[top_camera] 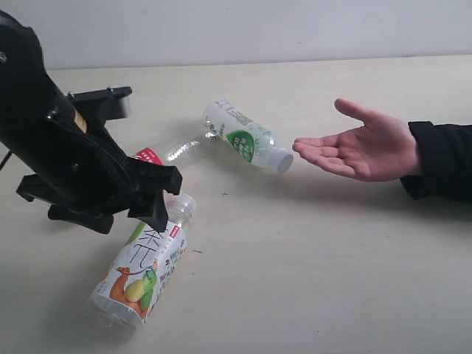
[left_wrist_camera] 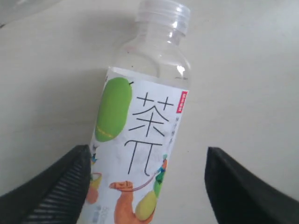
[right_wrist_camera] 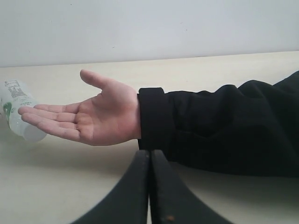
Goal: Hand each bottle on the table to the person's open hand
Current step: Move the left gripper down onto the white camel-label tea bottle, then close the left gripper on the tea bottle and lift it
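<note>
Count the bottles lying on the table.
3. The tea-label bottle lies below the left gripper; the clear red-label bottle just behind it; the green-label bottle nearest the open hand. The left arm may hide another.

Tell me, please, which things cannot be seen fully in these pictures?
- Clear bottle: exterior view, one end hidden behind the left arm.
- Tea bottle: left wrist view, base cut off by the picture edge.
- Green-label bottle: right wrist view, cut off by the edge, partly behind the hand.
</note>
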`<state>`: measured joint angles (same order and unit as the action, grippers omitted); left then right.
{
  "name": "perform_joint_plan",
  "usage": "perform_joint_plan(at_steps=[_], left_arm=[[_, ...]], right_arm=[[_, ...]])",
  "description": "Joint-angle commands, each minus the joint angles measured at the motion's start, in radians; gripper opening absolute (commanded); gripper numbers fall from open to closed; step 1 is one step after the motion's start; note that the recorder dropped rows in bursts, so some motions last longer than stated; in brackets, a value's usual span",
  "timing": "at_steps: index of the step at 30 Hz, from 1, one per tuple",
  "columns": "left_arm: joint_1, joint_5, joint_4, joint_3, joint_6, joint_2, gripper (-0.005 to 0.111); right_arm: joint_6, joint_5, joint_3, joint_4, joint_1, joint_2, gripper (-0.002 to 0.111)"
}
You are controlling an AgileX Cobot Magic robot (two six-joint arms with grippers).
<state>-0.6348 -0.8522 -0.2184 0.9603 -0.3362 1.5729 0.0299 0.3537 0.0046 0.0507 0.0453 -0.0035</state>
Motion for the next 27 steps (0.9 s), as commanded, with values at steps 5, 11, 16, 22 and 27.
perform_joint_plan(at_steps=[5,11,16,22,27], left_arm=[[-0.033,0.064,0.001,0.004,-0.031,0.122,0.067],[-0.033,0.106,0.041,0.004,-0.037,0.183,0.067],[-0.033,0.104,0.042,0.004,-0.037,0.261,0.067],[-0.033,0.104,0.044,0.004,-0.037,0.277,0.047],[-0.033,0.065,0.038,0.004,-0.008,0.273,0.000]], right_arm=[[-0.003,-0.008,-0.005,0.000,0.001,0.003,0.000],[-0.001,-0.008,-0.005,0.000,0.001,0.003,0.000],[-0.001,-0.008,-0.005,0.000,0.001,0.003,0.000],[-0.002,-0.017,-0.005,0.000,0.001,0.003,0.000],[-0.002,-0.011,-0.005,0.000,0.001,0.003,0.000]])
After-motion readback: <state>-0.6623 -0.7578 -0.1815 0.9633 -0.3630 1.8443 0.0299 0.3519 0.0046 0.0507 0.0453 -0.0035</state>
